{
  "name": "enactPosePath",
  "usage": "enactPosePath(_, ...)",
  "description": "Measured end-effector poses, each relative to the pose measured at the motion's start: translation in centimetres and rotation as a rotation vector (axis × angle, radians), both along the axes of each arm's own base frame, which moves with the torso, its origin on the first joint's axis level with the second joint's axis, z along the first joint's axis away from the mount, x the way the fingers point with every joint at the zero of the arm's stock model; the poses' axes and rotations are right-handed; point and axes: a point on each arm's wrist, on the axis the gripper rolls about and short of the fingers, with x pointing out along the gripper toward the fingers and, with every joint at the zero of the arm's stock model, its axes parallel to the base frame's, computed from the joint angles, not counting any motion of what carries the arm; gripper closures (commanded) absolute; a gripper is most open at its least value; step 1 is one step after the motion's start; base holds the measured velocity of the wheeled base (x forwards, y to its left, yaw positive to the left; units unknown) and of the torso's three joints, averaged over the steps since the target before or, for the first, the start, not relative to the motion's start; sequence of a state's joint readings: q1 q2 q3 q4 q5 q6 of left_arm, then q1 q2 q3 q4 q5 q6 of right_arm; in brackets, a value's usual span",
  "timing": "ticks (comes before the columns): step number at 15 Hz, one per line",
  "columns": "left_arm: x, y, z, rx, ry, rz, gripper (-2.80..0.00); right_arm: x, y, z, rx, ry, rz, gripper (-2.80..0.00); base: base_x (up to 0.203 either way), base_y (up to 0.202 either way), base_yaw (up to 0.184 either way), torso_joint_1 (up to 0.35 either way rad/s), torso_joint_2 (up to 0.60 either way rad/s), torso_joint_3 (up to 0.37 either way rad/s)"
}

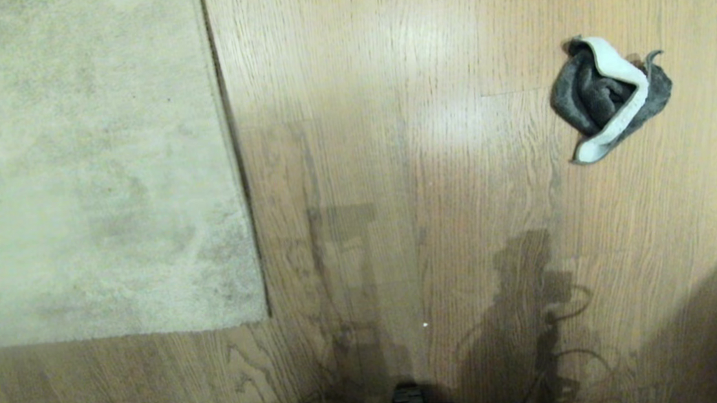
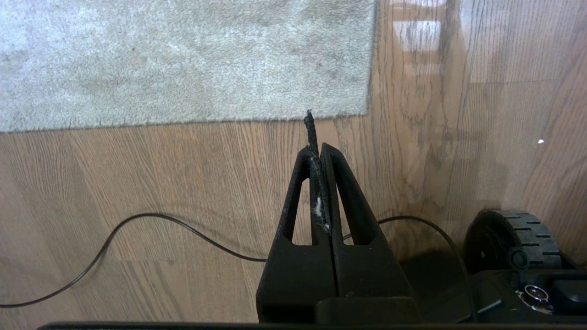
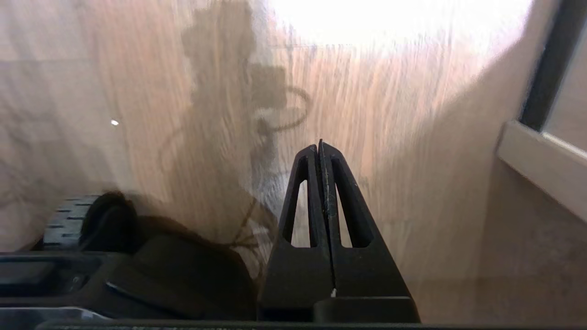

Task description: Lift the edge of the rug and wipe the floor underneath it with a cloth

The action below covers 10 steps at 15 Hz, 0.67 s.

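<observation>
While pressed together with a thin black strip between the fingers, left gripper [image 2: 316, 146] poised above bare floor [image 1: 394, 159], tips aimed at the near corner of the rug [image 1: 83, 173], just short of its edge. Rug flat on the planks, edge down. Thin black cable [image 2: 137, 220] looping over the floor behind the tips, robot's wheel [image 2: 518, 238] off to one side. Right gripper [image 3: 320, 149] clamped on nothing, over bare planks. Cloth [image 1: 609, 98] crumpled on the floor, well apart from rug and both grippers.
</observation>
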State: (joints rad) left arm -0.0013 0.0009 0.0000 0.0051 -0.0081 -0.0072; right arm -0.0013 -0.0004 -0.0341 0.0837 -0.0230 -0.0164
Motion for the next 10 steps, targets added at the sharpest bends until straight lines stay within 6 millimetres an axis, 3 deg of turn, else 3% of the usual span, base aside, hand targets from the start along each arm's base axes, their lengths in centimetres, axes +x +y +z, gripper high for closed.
enactPosePath(10, 0.00, 0.00, 0.01, 0.000, -0.001, 0.000, 0.00, 0.08, 0.01, -0.09, 0.012, -0.017, 0.001, 0.00, 0.000, 0.000, 0.000, 0.000, 0.00, 0.000)
